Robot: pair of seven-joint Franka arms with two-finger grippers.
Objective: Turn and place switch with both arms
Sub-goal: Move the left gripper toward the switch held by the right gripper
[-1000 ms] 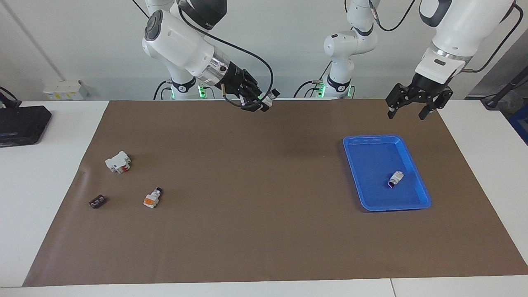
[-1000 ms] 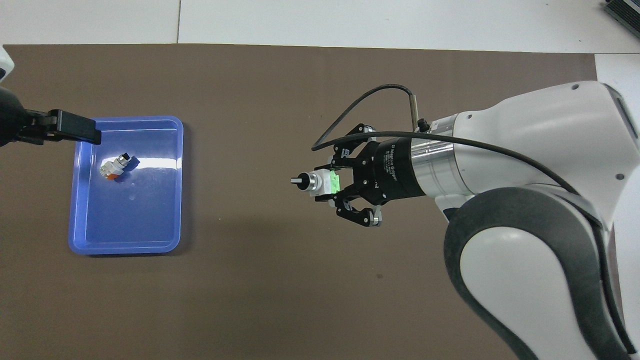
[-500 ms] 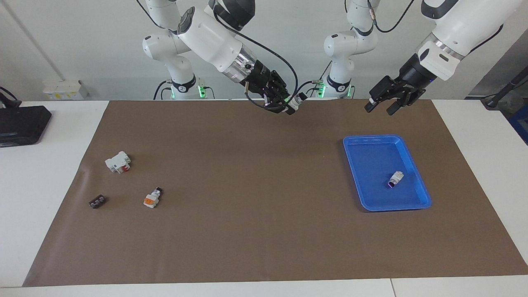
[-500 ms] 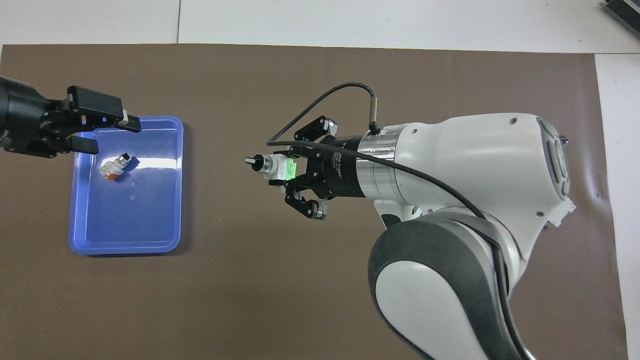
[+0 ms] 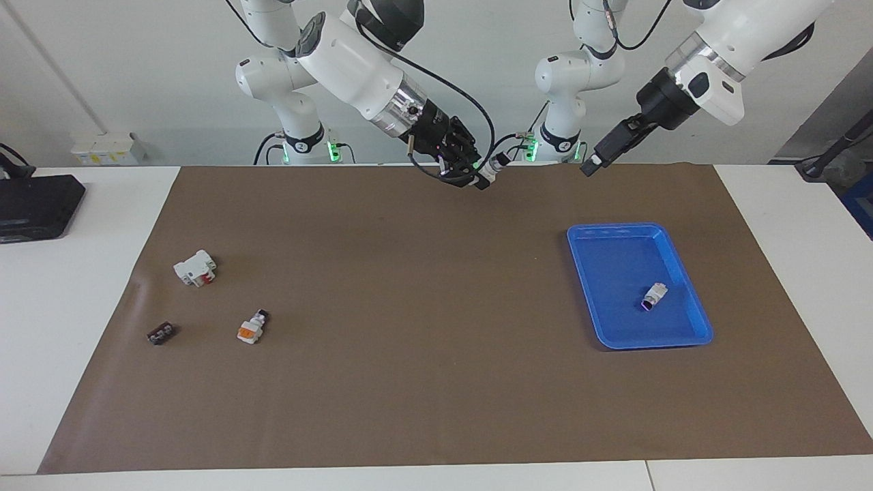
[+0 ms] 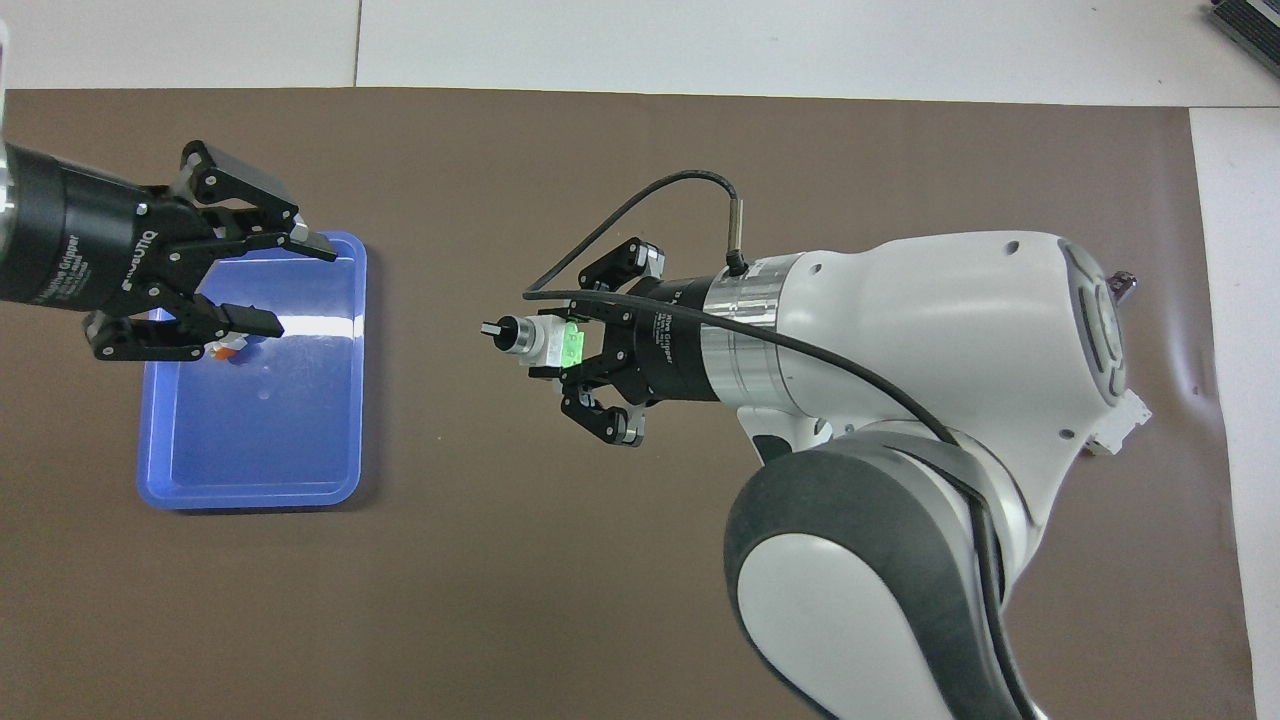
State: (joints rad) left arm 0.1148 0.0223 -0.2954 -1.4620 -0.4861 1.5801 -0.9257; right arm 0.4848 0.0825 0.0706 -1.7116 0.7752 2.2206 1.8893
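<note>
Up over the robots' edge of the brown mat (image 5: 436, 382), facing view: right gripper (image 5: 477, 174) in the air, clamped on the switch (image 5: 492, 166), black knob poking out toward the left arm's end. Left gripper (image 5: 592, 164) also in the air over the same edge, tips aimed at the switch but well apart from it, holding nothing; seen edge-on here, so can't tell how wide the jaws stand. Blue tray (image 5: 696, 337) sits toward the left arm's end of the mat, small white part with purple end (image 5: 653, 296) in it. Toward the right arm's end: white block with red (image 5: 195, 267), orange-faced switch (image 5: 251, 327) and small dark piece (image 5: 161, 333), all apart, all lying on the mat.

Overhead view: right gripper (image 6: 560, 348) over mid mat, fingertips closed on the switch (image 6: 545, 342), green face up, knob pointing at the left gripper. Left gripper (image 6: 275, 285) over the tray (image 6: 250, 495) corner, jaws partly open, empty, fingers (image 6: 250, 322) covering most of the part in the tray. Clear gap between the two grippers.
</note>
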